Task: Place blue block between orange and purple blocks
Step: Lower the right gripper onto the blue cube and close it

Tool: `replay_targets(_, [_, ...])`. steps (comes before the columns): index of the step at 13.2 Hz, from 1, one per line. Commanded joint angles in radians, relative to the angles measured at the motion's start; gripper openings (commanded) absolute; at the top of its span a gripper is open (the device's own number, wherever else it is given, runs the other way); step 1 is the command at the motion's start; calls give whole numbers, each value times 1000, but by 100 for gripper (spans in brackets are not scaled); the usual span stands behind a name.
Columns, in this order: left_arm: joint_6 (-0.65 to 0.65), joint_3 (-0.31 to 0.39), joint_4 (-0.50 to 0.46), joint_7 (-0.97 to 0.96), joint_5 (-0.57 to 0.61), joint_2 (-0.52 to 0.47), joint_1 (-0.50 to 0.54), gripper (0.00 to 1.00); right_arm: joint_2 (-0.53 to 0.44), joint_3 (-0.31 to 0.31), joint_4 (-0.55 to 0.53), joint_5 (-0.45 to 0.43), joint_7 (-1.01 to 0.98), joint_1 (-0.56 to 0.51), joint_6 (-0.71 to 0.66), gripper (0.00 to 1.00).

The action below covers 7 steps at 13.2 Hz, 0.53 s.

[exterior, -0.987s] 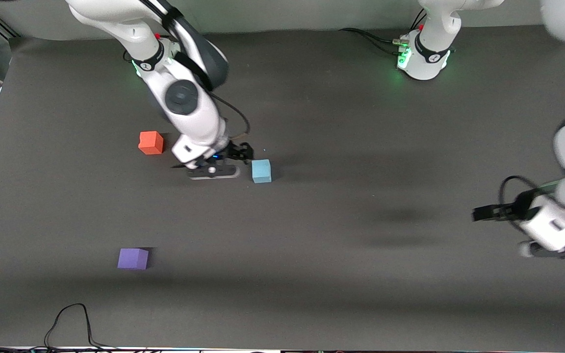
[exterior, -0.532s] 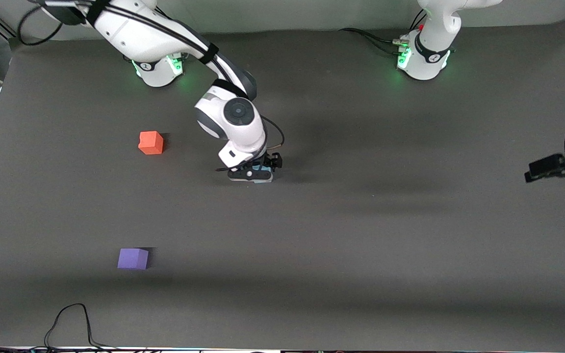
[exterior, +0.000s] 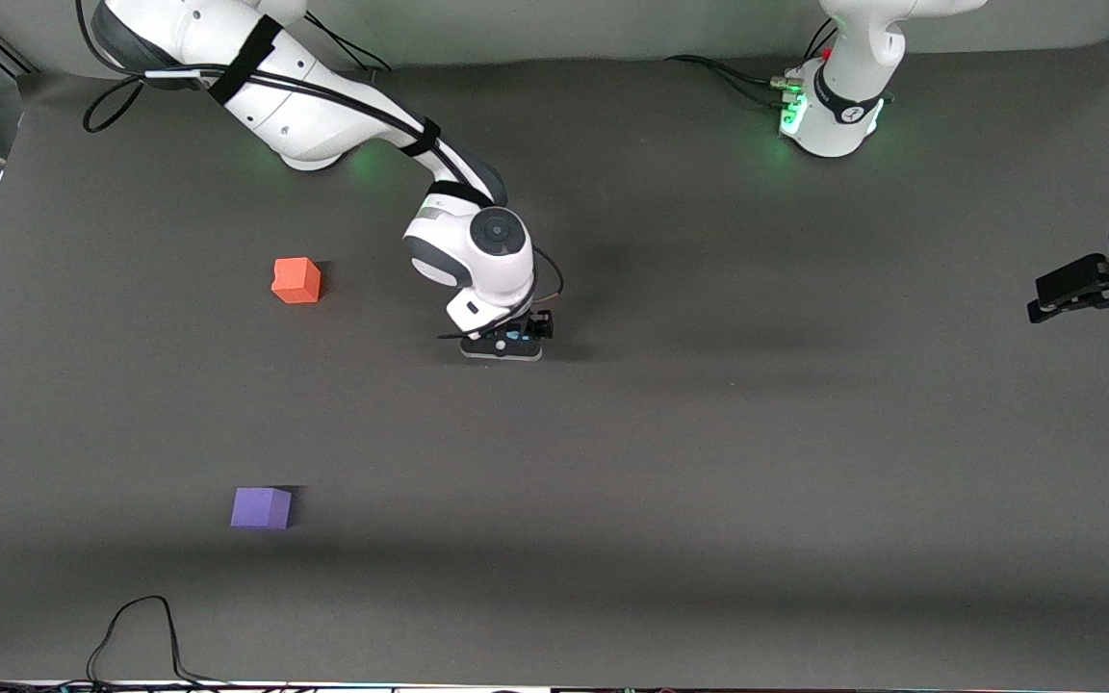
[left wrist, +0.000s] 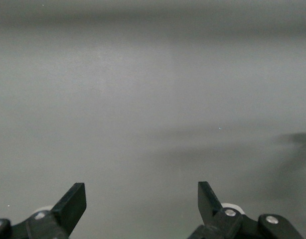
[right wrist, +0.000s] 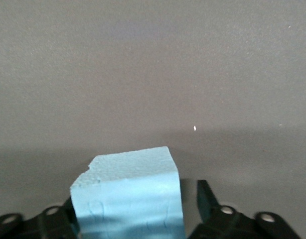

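Down at mid-tabletop, your right hand (exterior: 506,344) stands low over the blue block (right wrist: 128,196), its fingers (right wrist: 207,199) straddling the cube: the right wrist view shows one finger hard against one side and a narrow gap open on the other, so the pinch reads as not yet complete. From the front camera the block is almost wholly hidden under the hand, with only a sliver of blue showing. What your coming move turns on is direction: the orange block (exterior: 296,280) sits toward the right arm's end of the tabletop (exterior: 757,462) and slightly farther from the front camera than the hand, while the purple block (exterior: 261,507) lies well nearer that camera, roughly in line with the orange one. The gap between them is wide and bare, so the blue cube would have to travel toward the right arm's end and somewhat nearer the camera. Your right arm is plainly the closer one. Your left hand (left wrist: 141,204) waits, fingers spread and holding nothing, up by the left arm's end of the tabletop.
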Motion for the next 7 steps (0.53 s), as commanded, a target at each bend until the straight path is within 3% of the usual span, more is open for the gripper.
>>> replay_targets(1, [12, 5, -85, 2, 19, -82, -18, 100, -32, 8, -7, -21, 41, -4, 0, 29])
replay_targets(5, [47, 7, -157, 5, 43, -134, -25, 100, -164, 51, -34, 81, -26, -86, -65, 29])
replay_targets(7, [80, 7, -213, 8, 45, -169, -25, 100, -276, 53, -56, 211, -194, -154, -147, 29])
